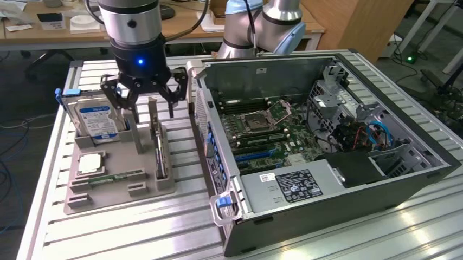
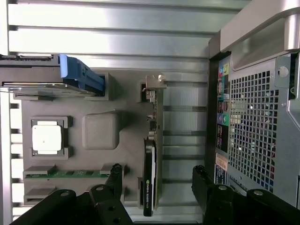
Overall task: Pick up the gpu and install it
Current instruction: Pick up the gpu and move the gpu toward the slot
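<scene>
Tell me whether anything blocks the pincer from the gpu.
Nothing visible does. The open pincer hangs right over the gpu, which stands on edge in the grey holder, one finger to each side of it.

The grey parts tray [image 1: 69, 203] carried four parts, one of each kind: one hard drive [image 1: 96, 120], one gpu [image 1: 158, 143], one processor chip [image 1: 91, 162] and one green memory stick [image 1: 116, 177]. Beside the tray there was one open computer case [image 1: 326, 216]. Above the tray there was one gripper [image 1: 153, 117], which had two black fingers [image 2: 206, 187].
</scene>
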Controlling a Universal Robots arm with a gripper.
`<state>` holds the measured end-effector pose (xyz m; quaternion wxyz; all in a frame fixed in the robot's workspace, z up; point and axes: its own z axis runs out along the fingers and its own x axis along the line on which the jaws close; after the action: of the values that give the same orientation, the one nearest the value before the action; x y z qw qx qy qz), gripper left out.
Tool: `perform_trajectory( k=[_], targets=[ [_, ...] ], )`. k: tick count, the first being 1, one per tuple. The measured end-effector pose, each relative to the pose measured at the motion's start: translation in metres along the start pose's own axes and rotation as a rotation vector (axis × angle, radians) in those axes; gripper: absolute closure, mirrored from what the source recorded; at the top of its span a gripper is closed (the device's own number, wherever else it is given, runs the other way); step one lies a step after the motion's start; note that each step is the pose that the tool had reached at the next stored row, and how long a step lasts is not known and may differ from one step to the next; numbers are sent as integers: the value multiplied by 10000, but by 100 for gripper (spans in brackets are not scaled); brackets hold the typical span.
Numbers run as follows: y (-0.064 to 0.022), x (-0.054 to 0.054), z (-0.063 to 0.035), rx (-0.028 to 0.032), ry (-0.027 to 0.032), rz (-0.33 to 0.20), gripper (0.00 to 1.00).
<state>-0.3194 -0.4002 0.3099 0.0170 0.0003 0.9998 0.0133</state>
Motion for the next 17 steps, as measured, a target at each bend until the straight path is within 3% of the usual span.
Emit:
perform_trajectory(
  k=[10,17],
  targets=[
    [-3,4,105,3,-47,7,29],
    [-4,5,160,4,-48,9,29]
  ],
)
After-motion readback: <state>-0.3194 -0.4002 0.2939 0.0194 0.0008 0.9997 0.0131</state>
